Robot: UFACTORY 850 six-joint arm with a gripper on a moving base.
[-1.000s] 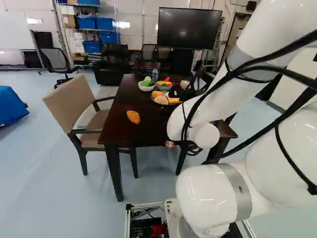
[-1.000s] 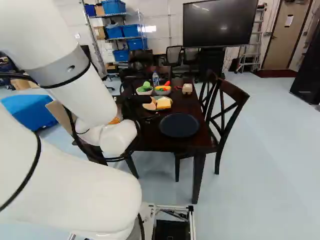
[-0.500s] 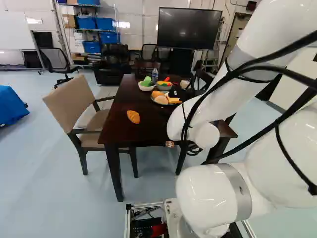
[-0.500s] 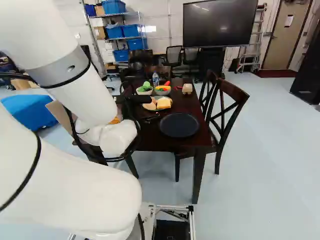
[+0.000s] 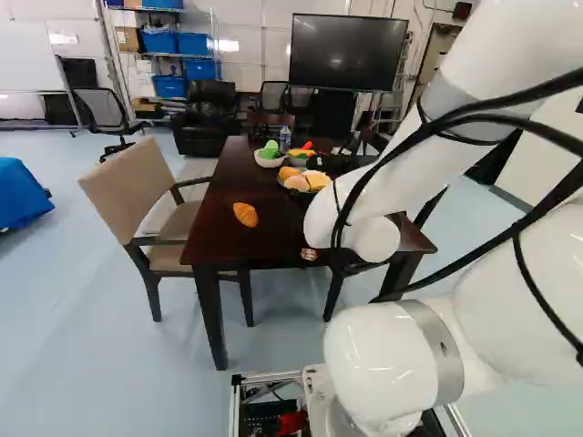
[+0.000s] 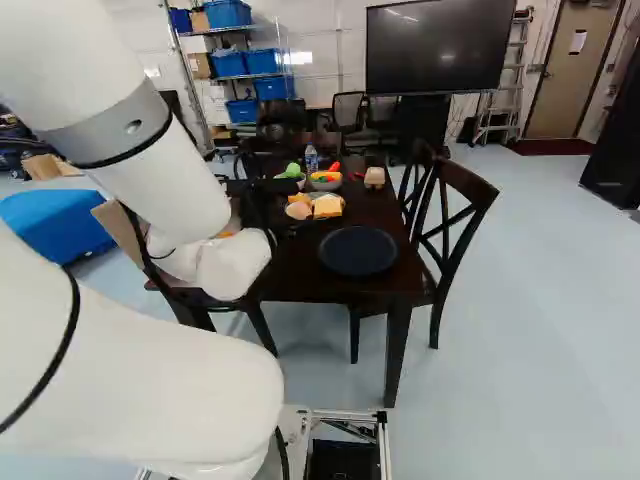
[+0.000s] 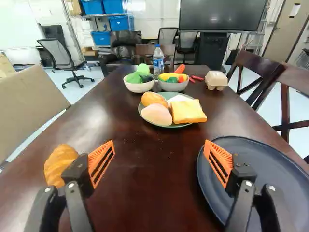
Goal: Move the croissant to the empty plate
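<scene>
Golden-brown croissant (image 5: 245,215) lies on the dark wooden worktop (image 5: 228,244), near its left edge, toward the near left corner. Black pincer (image 6: 275,190) with orange pads: fingers wide apart, above the worktop. Round dark blue plate (image 6: 358,251) near the right edge.

A dark table (image 7: 140,193) bears croissant (image 7: 59,166), navy plate (image 7: 263,157), green plate (image 7: 164,126), bowls (image 7: 140,87), bottle (image 7: 158,61), carton (image 7: 216,81).
</scene>
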